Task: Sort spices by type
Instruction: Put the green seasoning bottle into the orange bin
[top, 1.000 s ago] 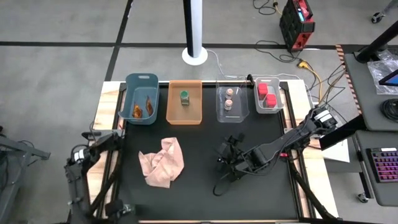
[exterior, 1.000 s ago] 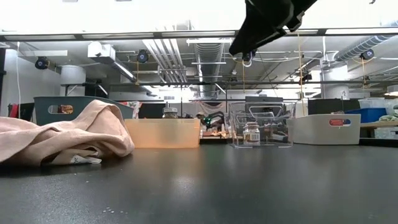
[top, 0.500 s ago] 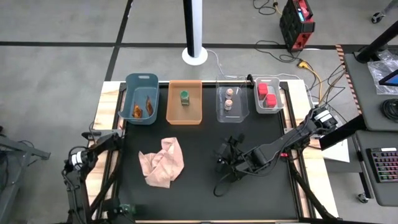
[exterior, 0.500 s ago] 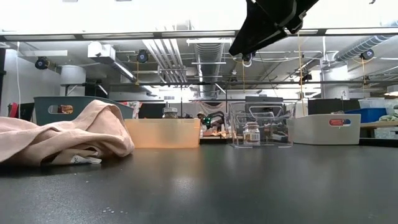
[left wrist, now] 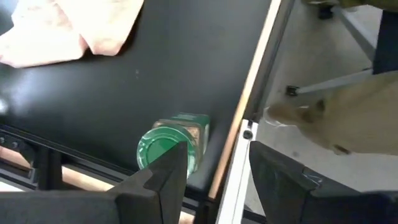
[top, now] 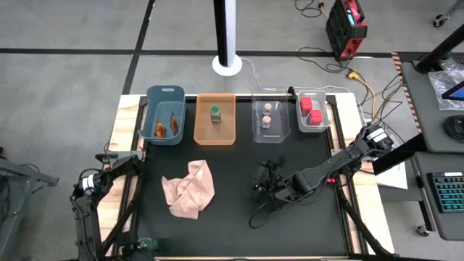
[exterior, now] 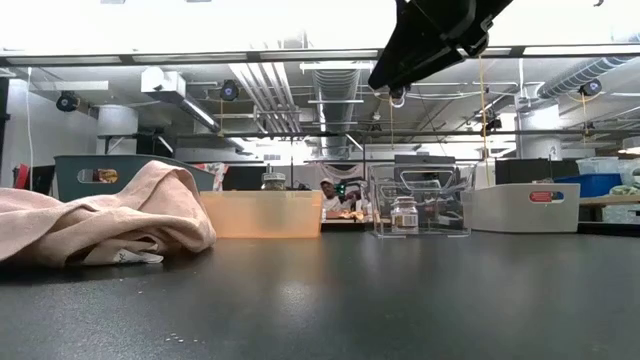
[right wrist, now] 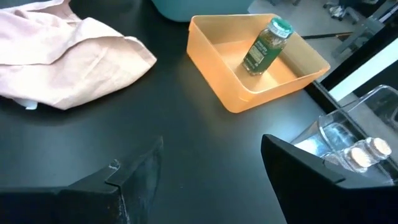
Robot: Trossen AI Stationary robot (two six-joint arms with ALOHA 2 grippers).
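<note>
Left gripper (left wrist: 214,171) fingers apart above green-capped jar (left wrist: 174,142) standing at table's near left corner (nothing gripped) | right gripper (right wrist: 211,174) spread, empty, mid-table | second green jar (right wrist: 266,45) in orange bin (right wrist: 214,74)

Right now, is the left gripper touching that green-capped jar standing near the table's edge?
Cannot tell. In the left wrist view one finger overlaps the green-capped jar, showing neither contact nor gap plainly.

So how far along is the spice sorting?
Nearly done: packets lie in the blue bin, one green-capped jar in the orange bin, tan-lidded jars in the clear bin, red containers in the white bin. Nothing is gripped; the open left gripper sits by a second green-capped jar standing at the table edge. That jar remains. Right gripper hovers open mid-table.
</note>
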